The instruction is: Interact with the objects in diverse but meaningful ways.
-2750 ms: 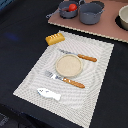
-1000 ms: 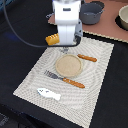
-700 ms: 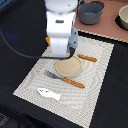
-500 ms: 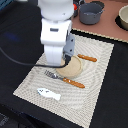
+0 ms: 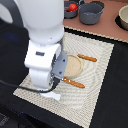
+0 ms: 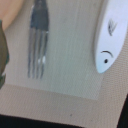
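Best lowered straight over the white fish (image 6: 110,35), clear of the fork (image 6: 37,37) alongside on the placemat (image 6: 70,55); gripper opening impossible to tell here.

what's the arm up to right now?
The Panda arm is low over the striped placemat, hiding the mat's far left corner in the exterior view. The wrist view shows the white fish and a fork lying apart on the mat, nothing grasped. The fingers are partly in view. The plate and pots sit untouched.
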